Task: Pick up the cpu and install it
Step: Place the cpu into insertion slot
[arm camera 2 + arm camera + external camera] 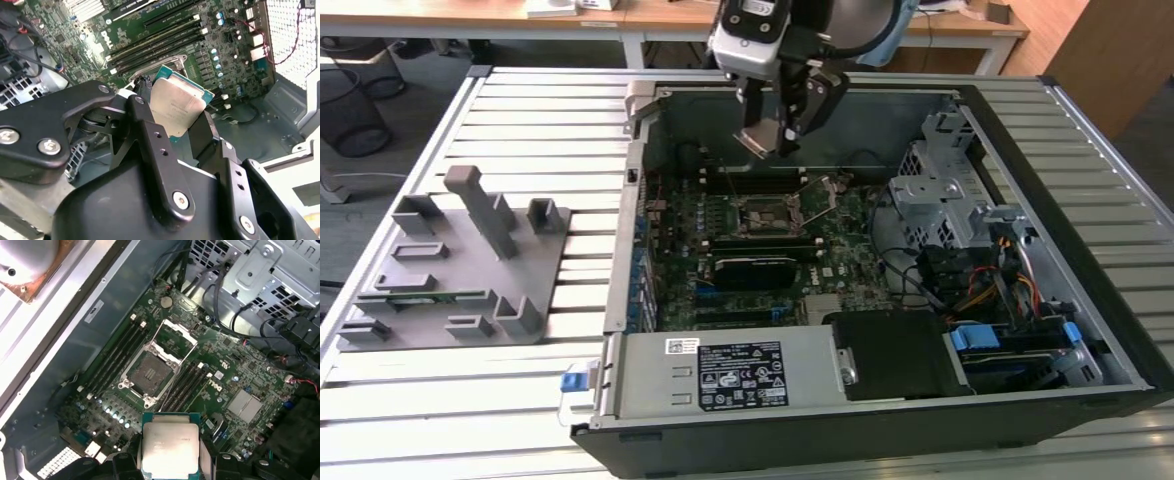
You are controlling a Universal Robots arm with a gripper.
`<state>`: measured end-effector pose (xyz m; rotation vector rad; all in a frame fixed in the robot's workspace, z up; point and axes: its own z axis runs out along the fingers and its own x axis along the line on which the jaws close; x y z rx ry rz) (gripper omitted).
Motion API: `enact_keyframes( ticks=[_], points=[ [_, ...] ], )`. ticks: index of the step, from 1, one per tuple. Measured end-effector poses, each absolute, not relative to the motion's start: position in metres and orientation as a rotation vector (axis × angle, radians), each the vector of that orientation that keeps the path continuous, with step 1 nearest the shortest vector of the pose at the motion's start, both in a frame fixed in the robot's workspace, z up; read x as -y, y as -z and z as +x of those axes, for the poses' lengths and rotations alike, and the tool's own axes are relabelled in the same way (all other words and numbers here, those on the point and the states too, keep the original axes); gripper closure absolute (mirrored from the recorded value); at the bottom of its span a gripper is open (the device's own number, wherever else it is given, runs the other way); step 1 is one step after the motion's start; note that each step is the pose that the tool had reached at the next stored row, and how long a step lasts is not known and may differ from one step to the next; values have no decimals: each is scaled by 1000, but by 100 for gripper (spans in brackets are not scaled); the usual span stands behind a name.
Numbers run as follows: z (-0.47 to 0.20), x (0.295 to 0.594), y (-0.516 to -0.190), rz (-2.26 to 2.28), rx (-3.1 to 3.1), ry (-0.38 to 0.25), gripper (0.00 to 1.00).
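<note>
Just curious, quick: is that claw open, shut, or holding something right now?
Gripper: shut on the cpu, held over the motherboard.

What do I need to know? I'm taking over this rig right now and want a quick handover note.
Gripper: shut on the cpu, which is clamped by its edges, silver top showing in both wrist views.
Position: held in the air inside the open computer case, above the motherboard and clear of it.
Socket: empty, with its retaining frame swung open.
Done: the cpu is picked up and carried over the board.
Left: the cpu is not yet seated in the socket.
</note>
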<state>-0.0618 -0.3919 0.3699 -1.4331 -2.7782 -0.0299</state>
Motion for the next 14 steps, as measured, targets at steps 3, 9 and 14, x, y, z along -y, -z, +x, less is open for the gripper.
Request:
enact_keyframes(
  ticks=[3,9,14],
  points=[
    [-62,392,-367,-1501,2742,30,46],
    [-62,392,-363,-1639,2664,32,46],
    [-62,392,-361,-1724,2611,32,46]
  ],
)
